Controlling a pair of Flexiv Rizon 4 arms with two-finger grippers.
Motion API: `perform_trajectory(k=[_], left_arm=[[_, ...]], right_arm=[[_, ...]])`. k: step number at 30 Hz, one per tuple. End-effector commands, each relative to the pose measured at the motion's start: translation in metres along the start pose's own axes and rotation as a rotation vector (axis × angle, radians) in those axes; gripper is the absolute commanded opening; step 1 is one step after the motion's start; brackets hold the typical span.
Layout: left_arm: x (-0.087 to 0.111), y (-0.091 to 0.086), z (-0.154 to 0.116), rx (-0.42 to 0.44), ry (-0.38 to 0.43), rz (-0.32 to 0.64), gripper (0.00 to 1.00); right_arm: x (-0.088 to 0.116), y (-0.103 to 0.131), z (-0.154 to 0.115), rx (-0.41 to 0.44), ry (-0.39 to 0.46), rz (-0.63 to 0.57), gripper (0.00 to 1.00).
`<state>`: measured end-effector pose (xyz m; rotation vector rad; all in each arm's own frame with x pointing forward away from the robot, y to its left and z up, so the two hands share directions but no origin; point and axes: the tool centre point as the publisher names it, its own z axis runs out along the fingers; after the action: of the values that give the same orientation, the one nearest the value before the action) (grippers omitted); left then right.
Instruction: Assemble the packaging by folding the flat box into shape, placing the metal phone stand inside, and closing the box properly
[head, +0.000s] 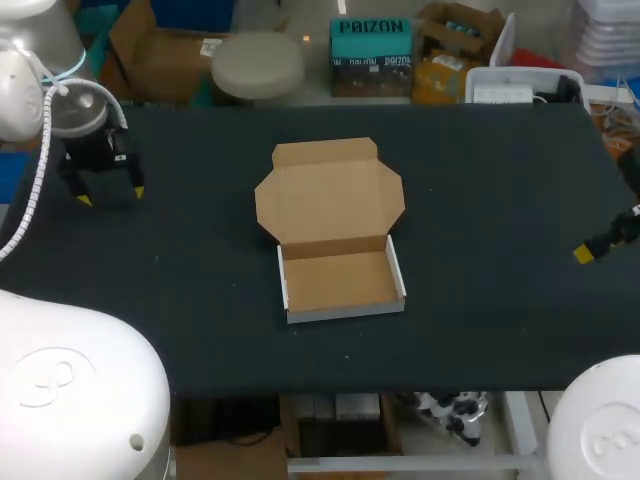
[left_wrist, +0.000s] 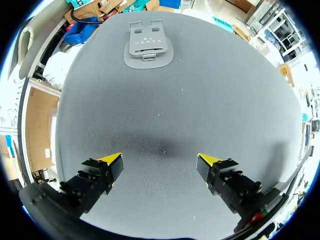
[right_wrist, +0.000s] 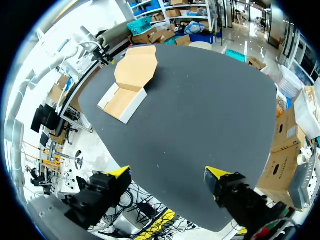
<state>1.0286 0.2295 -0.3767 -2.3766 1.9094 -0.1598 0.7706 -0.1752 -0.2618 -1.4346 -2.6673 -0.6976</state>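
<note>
the box sits in the middle of the black table. its sides are folded up, and its lid lies open and flat behind it. the grey metal stand lies flat on the table, far ahead of the left gripper. the right gripper is at the table's edge, well apart from the box. both grippers have their fingers spread wide and are empty.

My head camera looks down from behind on the whole black table. The left wrist camera, low, faces a grey metal phone stand; the right, at the edge, shares the open brown cardboard box with the head view.
</note>
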Motion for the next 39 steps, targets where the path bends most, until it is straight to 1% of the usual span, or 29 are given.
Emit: perform_trajectory(k=[1,8,20,33,37,39], left_arm=[[0.004,-0.01,0.003,-0.004,-0.012,-0.003,1.0],[0.004,-0.027,0.01,0.001,-0.033,-0.006,1.0],[-0.001,-0.045,0.016,-0.017,-0.04,-0.034,1.0],[-0.001,-0.045,0.016,-0.017,-0.04,-0.034,1.0],[0.0,-0.047,0.02,-0.016,-0.025,-0.027,1.0],[0.001,-0.049,0.021,-0.011,-0.035,-0.031,1.0]], right_arm=[[0.0,0.0,-0.002,0.003,0.002,0.001,1.0],[0.0,0.0,-0.002,0.003,0.002,0.001,1.0],[0.0,0.0,-0.002,0.003,0.002,0.001,1.0],[0.0,0.0,-0.002,0.003,0.002,0.001,1.0],[0.0,0.0,-0.002,0.003,0.002,0.001,1.0],[0.0,0.0,-0.002,0.003,0.002,0.001,1.0]])
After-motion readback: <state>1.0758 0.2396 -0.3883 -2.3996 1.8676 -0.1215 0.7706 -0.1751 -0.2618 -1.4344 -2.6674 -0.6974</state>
